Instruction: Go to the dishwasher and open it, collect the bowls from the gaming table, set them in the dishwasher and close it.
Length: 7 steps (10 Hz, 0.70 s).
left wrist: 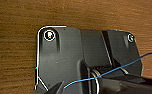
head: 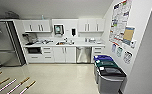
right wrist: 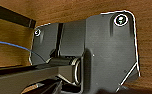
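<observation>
Dishwasher (head: 83, 55) sat shut in the base cabinets along the far wall of a small kitchenette, steel front w/ a bar handle near its top edge, right under the white counter (head: 92, 45). Just to its left were white cabinet doors (head: 65, 54), and past those a stack of drawers (head: 47, 53) and a dark oven-ish opening (head: 33, 50). Sink area (head: 62, 43) was on the counter a bit left of the dishwasher, w/ some small clutter I couldn't make out. Above that, upper white cabinets (head: 38, 26) on both sides, plus a wall dispenser (head: 58, 29) and a smaller dark one (head: 73, 31) between them.

Big steel fridge (head: 4, 43) stood at the far left. Right wall had posters (head: 120, 21) pinned up, and below them a row of bins (head: 109, 75) w/ blue, green and dark lids, nearest the camera on the right, well apart from the dishwasher. Floor (head: 59, 80) was pale and shiny, w/ rods w/ wooden handles sticking out at the lower left.

Both wrist views showed the robot's own dark plate over a brown wood-grain surface (left wrist: 14, 55), w/ a thin blue wire (left wrist: 104, 73) running across. Left hand and right hand: fingers not visible, so can't tell spread or pressed together tbh.
</observation>
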Tool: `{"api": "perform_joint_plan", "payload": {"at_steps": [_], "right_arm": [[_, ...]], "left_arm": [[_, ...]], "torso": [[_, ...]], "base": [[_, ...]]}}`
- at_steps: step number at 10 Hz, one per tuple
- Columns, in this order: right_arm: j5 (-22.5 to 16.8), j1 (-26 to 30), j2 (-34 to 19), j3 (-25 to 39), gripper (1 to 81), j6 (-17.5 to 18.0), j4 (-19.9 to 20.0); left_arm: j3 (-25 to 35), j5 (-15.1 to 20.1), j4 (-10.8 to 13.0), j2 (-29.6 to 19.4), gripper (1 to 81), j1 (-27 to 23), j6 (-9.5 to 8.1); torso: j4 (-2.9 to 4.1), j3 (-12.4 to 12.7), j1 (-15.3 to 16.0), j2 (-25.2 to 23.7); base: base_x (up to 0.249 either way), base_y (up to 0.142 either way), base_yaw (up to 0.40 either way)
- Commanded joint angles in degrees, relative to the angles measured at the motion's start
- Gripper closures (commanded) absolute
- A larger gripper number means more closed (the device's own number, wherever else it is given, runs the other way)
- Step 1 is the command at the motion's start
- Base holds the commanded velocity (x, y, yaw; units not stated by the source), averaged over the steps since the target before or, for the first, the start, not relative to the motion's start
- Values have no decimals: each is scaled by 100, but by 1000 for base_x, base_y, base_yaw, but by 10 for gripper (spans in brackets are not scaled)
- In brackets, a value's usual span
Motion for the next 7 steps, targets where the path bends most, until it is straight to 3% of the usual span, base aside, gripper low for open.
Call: {"api": "perform_joint_plan", "payload": {"at_steps": [1, 7], "right_arm": [[-304, 281, -95, 64, 10, -24, -42], [-304, 281, -77, 38, 10, -24, -60]], "left_arm": [[28, 282, 52, -96, 10, -285, 31], [28, 282, 70, -61, 10, -293, 31]], "torso": [[0, 0, 0, 0], [0, 0, 2, 2]], "base": [[240, 0, 0], [245, 0, 0]]}}
